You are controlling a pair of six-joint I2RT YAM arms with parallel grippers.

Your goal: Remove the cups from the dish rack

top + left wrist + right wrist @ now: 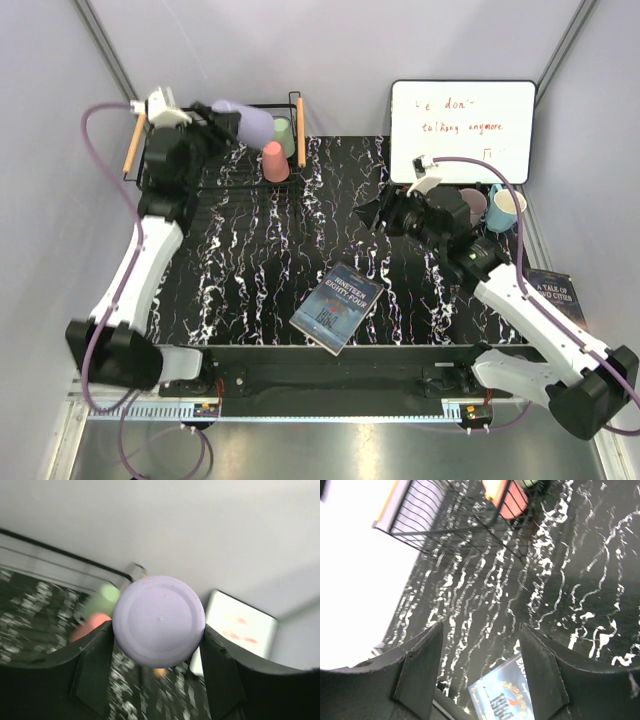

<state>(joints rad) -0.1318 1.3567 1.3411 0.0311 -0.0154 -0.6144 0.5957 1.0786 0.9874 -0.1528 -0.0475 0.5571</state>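
Near the table's [250,270] front edge lies a book [338,307] titled "Nineteen Eighty-Four". A second book [556,290], "A Tale of Two Cities", sits at the right edge. Mid-table, the right gripper [480,630] stands parted and empty. Beyond it, a mauve cup [472,205] and a light blue cup [506,210] stand toward the far right corner. At the far left corner the left gripper [157,630] clasps a lilac cup [248,120] sideways above the dish rack [427,517], which holds a salmon cup [275,162] and a green cup [284,135]. These tumblers look light, stiff and slick, so pinch across the wall. The whiteboard [462,130] at the far edge reads roughly "we don't talking anymore".
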